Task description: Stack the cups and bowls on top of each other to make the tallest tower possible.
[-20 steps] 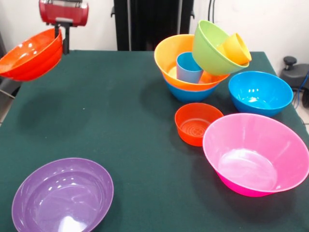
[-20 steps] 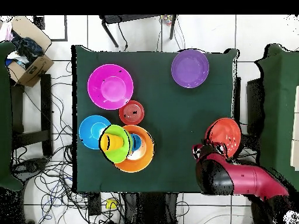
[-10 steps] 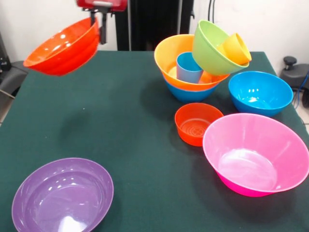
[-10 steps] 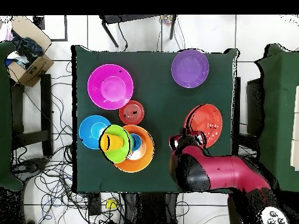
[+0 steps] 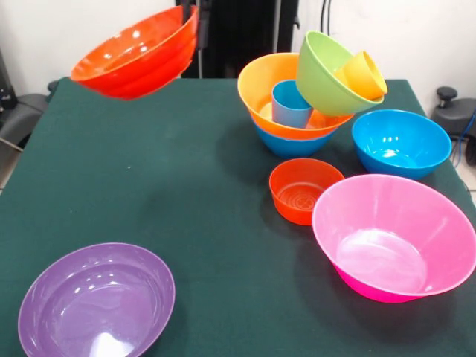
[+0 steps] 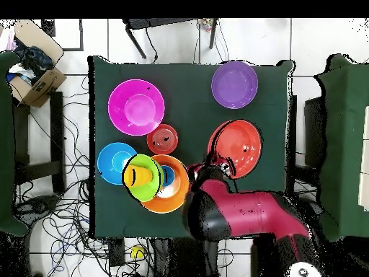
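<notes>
Overhead shows the red arm (image 6: 245, 216) reaching to the red-orange bowl (image 6: 235, 148); front view shows only that bowl (image 5: 137, 52) tilted in mid-air, gripper (image 5: 190, 9) clamped on its rim. 1 s ago it hung further left. The tower (image 5: 312, 89) stands unchanged.

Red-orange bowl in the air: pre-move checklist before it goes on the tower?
1. Bowl held: the red-orange bowl hangs by its rim from the hand, clear of the table. Ok.
2. Bowl level: tilted, opening facing mostly up. Not ok.
3. Tower steady: the lime green bowl leans inside the orange bowl, with a yellow cup in it. Not ok.
4. Path to the tower: nothing stands between them. Ok.
5. Grip firmness: fingers mostly cut off at the frame's top. Cannot tell.
</notes>
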Controlling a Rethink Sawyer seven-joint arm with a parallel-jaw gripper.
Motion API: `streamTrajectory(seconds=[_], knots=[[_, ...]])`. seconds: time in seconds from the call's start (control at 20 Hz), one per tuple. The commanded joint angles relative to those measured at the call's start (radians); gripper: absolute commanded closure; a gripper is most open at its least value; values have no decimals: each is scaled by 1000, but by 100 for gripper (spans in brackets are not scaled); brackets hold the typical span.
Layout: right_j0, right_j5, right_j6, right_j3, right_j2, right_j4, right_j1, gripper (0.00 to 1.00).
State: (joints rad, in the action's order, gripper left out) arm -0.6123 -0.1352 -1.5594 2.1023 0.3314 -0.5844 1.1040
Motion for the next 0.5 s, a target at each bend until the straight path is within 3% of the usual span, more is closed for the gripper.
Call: streamTrajectory(seconds=[0.05,0.2,0.35,0.45,0.5], knots=[[81,115,-125,-47,-87,-62,26,100],[-32,113,-93,-2,75,-36,9,100],[-58,109,-87,13,124,-32,-6,100],[-127,109,-81,49,246,-15,-13,100],[-122,109,-80,45,242,-19,-13,100]])
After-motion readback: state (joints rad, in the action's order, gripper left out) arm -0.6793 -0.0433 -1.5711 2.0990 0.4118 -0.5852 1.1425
